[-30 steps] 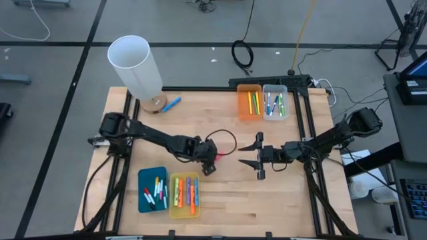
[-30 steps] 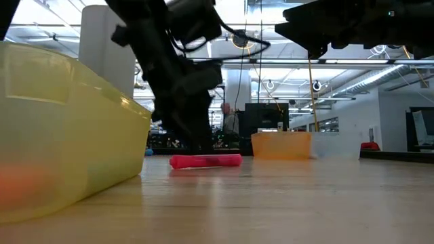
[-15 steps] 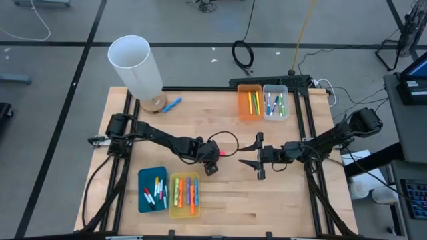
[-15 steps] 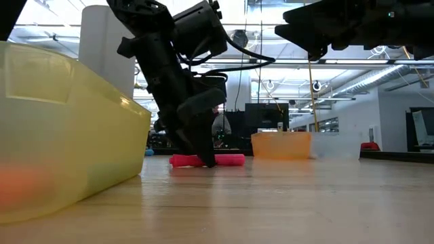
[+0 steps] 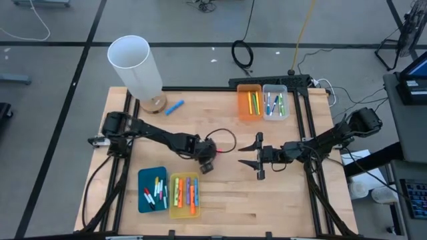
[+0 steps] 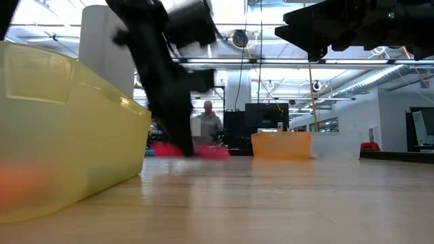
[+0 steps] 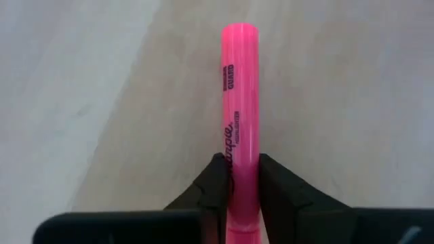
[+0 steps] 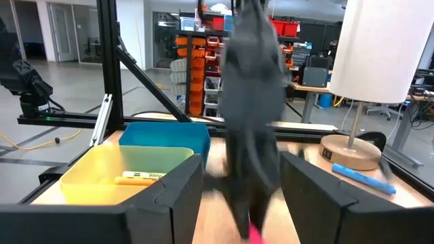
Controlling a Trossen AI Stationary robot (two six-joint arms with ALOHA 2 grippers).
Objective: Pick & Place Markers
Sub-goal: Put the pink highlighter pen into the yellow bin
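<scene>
The left gripper [image 7: 241,177] is near the middle of the table [image 5: 293,200], and its two fingers are clenched on a pink highlighter [image 7: 241,115], which points forward over the wood. The right gripper [image 5: 252,155] waits just beside it toward the right edge, with its jaws released and nothing between them.

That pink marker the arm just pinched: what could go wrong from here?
The left gripper clamps the pink marker near its middle, so both ends stick out; it could swing or slip loose when carried. The yellow bin already holds several markers, so this one might land across them or on the rim. The right gripper hovers open close by over the table; a wide swing might brush it.
</scene>
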